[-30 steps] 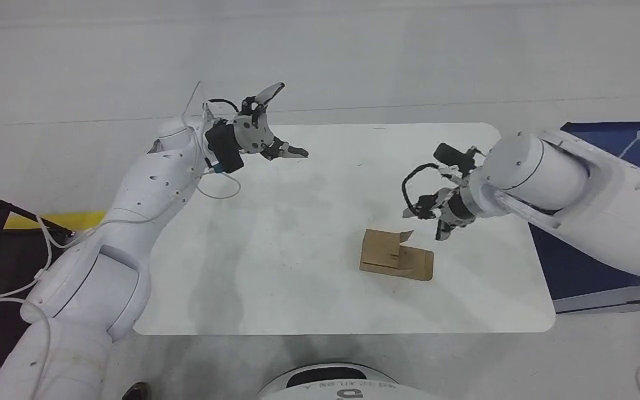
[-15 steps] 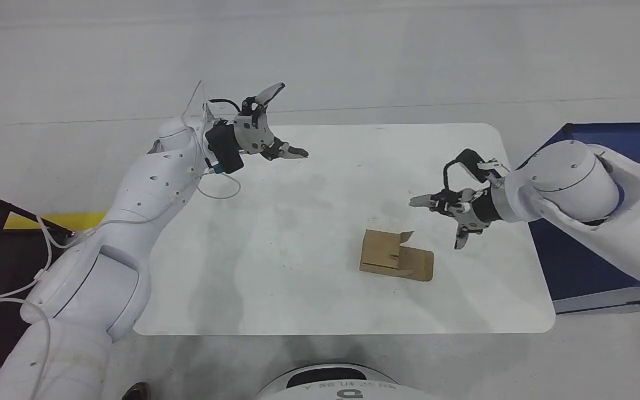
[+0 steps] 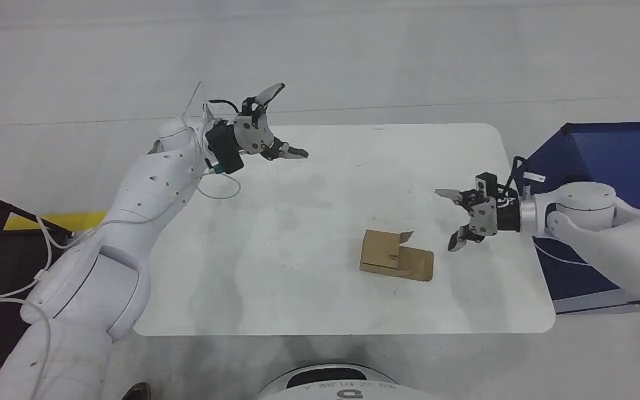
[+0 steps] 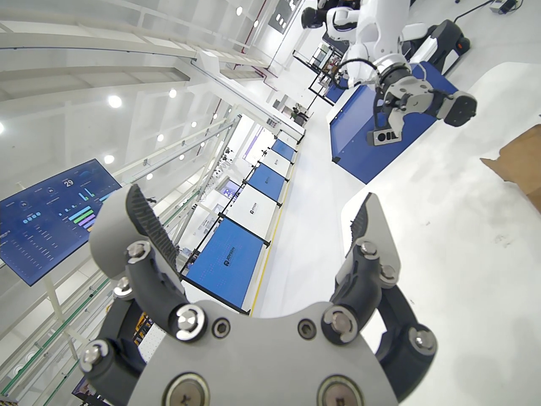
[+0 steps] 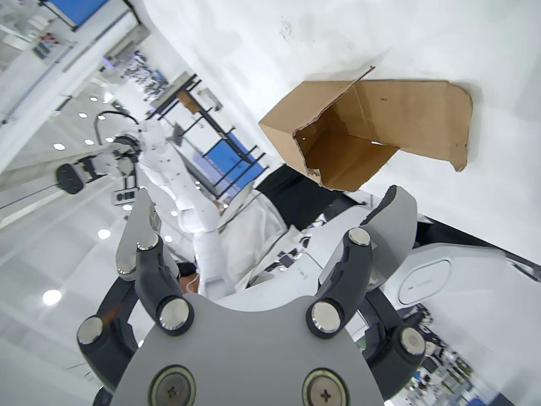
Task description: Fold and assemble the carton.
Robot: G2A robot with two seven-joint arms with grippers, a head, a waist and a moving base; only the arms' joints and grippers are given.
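So the left gripper (image 3: 291, 121) was parked way off to the left of the small brown cardboard carton (image 3: 395, 255) and farther back from the robot, well apart from it. Its two grey fingers were spread wide with nothing between them and touching nothing. In the left wrist view the gripper (image 4: 253, 200) had its ribbed black pads (image 4: 148, 221) facing each other across a big gap, and a corner of the carton (image 4: 517, 162) poked in at the edge.

The carton itself lay on the white rounded-corner table (image 3: 300, 260), only partly put together: one flat panel down on the surface and a flap sticking up near its middle. From the right wrist view the carton (image 5: 338, 145) looked like a half-formed box with a ragged open mouth and a flat rounded flap lying out to one side.

The right gripper (image 3: 447, 220) hung just to the right of the carton, near but not touching, fingers pointed toward it. The right gripper (image 5: 270, 200) was also splayed wide and carried nothing.
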